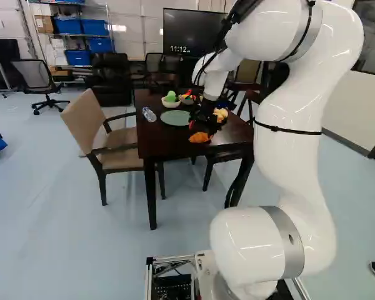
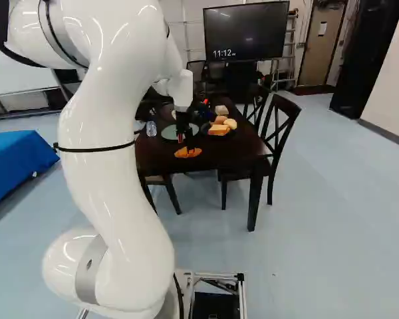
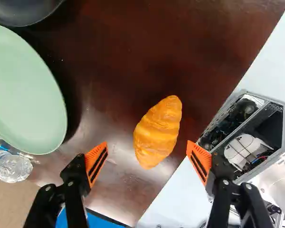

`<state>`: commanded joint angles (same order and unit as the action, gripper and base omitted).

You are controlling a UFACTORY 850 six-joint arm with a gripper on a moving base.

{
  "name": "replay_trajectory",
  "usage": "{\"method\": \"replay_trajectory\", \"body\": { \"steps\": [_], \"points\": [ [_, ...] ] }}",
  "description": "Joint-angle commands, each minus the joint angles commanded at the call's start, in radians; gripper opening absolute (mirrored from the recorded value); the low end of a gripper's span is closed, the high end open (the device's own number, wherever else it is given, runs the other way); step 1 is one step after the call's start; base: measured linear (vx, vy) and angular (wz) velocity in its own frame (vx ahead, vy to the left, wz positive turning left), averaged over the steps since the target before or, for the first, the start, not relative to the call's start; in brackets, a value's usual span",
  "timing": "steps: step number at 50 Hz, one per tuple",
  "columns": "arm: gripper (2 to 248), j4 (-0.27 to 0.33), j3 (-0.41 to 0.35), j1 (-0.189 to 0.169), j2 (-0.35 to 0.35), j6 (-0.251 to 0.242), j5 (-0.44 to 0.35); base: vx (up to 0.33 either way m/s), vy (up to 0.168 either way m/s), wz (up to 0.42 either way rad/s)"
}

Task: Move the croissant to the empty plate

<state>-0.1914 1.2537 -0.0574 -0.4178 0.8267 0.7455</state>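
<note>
Our gripper point(image 2: 186, 141) is released, fingers wide; we see the croissant point(image 3: 158, 132) on the table point(image 3: 109, 52), near the green plate point(image 3: 26, 90).

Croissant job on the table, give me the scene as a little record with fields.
croissant: orange-brown, on the dark table near its edge, not gripped
gripper: open, above the croissant, a finger to either side
green plate: empty, beside the croissant
dark dish: holds bread pieces
bottle: clear, by the green plate
task status: croissant not yet on the plate
</note>
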Motion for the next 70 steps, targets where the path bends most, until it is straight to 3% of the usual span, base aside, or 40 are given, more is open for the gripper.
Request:
{"method": "replay_trajectory", "body": {
  "steps": [11, 36, 37, 42, 43, 47, 48, 52, 53, 58, 59, 63, 64, 68, 70],
  "points": [
    [207, 0.000, 0.000, 0.000, 0.000, 0.000, 0.000, 0.000, 0.000, 0.000],
    [209, 0.000, 0.000, 0.000, 0.000, 0.000, 0.000, 0.000, 0.000, 0.000],
    [200, 0.000, 0.000, 0.000, 0.000, 0.000, 0.000, 0.000, 0.000, 0.000],
    [200, 0.000, 0.000, 0.000, 0.000, 0.000, 0.000, 0.000, 0.000, 0.000],
    [187, 0.000, 0.000, 0.000, 0.000, 0.000, 0.000, 0.000, 0.000, 0.000],
    [187, 0.000, 0.000, 0.000, 0.000, 0.000, 0.000, 0.000, 0.000, 0.000],
    [175, 0.000, 0.000, 0.000, 0.000, 0.000, 0.000, 0.000, 0.000, 0.000],
    [175, 0.000, 0.000, 0.000, 0.000, 0.000, 0.000, 0.000, 0.000, 0.000],
    [163, 0.000, 0.000, 0.000, 0.000, 0.000, 0.000, 0.000, 0.000, 0.000],
    [163, 0.000, 0.000, 0.000, 0.000, 0.000, 0.000, 0.000, 0.000, 0.000],
    [151, 0.000, 0.000, 0.000, 0.000, 0.000, 0.000, 0.000, 0.000, 0.000],
    [151, 0.000, 0.000, 0.000, 0.000, 0.000, 0.000, 0.000, 0.000, 0.000],
    [139, 0.000, 0.000, 0.000, 0.000, 0.000, 0.000, 0.000, 0.000, 0.000],
    [139, 0.000, 0.000, 0.000, 0.000, 0.000, 0.000, 0.000, 0.000, 0.000],
    [126, 0.000, 0.000, 0.000, 0.000, 0.000, 0.000, 0.000, 0.000, 0.000]
  ]
}}
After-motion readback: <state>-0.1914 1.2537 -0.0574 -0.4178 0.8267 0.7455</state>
